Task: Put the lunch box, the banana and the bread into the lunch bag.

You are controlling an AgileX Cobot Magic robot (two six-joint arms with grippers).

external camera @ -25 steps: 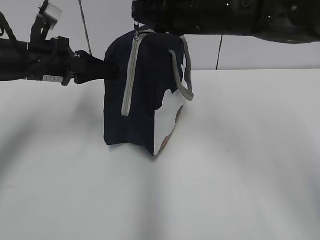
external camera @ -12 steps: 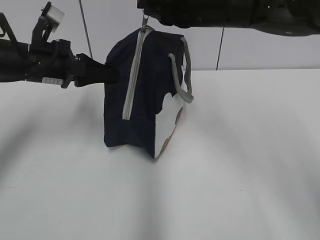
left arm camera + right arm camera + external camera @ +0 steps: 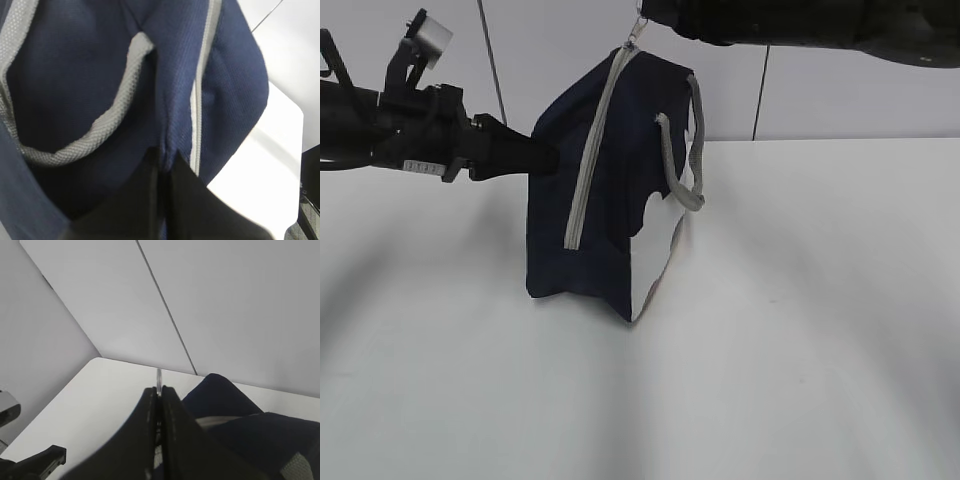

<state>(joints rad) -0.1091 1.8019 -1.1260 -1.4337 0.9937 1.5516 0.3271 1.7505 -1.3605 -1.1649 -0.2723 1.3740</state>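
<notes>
The navy lunch bag [image 3: 605,200] stands upright on the white table [image 3: 800,320], its grey zipper [image 3: 588,150] running down the near face. My left gripper [image 3: 548,155] is shut on a fold of the bag's fabric at its left side; in the left wrist view the fingertips [image 3: 162,156] pinch navy cloth beside the zipper [image 3: 202,90] and a grey strap [image 3: 107,125]. My right gripper [image 3: 647,14] is above the bag's top, shut on the zipper's ring pull [image 3: 159,376]. The lunch box, the banana and the bread are out of view.
Grey strap handles [image 3: 692,150] hang on the bag's right side above its white panel [image 3: 655,260]. A pale wall with a vertical seam [image 3: 758,95] stands behind the table. The left arm [image 3: 390,125] reaches in horizontally at bag height.
My right gripper has risen and moved right with the ring pull, drawing the bag's top corner up and stretching the zipper line. The left gripper has stayed in place on the fabric.
</notes>
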